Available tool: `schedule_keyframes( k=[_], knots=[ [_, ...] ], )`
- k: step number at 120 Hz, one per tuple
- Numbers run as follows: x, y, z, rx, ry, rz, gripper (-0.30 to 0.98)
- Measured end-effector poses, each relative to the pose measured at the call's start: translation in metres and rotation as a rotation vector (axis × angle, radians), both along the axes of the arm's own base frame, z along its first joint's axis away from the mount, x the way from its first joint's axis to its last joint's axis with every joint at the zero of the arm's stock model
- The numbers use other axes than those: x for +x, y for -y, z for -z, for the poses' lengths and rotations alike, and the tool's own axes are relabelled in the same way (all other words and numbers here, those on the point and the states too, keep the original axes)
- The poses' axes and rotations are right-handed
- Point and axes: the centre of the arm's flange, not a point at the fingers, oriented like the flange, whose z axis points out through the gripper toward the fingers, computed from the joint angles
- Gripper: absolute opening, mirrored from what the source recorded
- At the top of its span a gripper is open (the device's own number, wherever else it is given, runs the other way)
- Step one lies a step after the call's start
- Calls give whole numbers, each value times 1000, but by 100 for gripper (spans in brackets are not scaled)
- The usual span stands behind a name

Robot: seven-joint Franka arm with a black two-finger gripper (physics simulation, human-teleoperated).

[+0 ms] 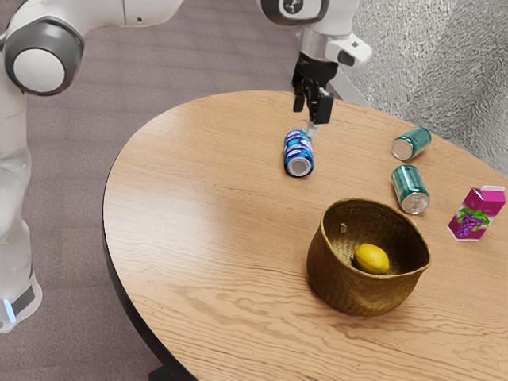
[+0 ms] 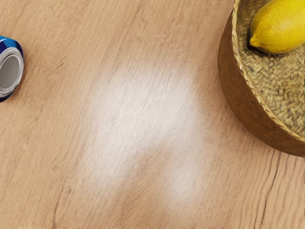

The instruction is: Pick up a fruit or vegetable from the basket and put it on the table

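Simply a plump yellow lemon.

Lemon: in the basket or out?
In. The yellow lemon lies inside the woven basket, below its rim; the wrist view also shows it within the basket's wall.

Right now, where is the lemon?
In the exterior view, the lemon lies inside the woven basket, nearer the exterior view's right than the blue can.
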Motion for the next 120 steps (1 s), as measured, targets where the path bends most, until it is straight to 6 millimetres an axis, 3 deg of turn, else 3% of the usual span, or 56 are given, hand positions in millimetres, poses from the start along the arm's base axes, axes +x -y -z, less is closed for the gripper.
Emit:
schedule_keyframes(
  k=[34,40,52,58,65,81,89,98,109,120],
  knots=[
    [2,-6,-5,-3,9,-30,69],
    [3,14,-8,5,19,9,69],
    [-7,102,-11,26,35,170,69],
    [-13,128,-11,32,41,219,68],
    [-11,134,-10,36,49,234,68],
    [12,117,0,39,95,218,69],
    [23,119,6,45,127,229,69],
    [31,139,12,47,161,277,69],
    [42,180,28,74,189,374,69],
    [57,192,38,120,211,433,69]
  ],
)
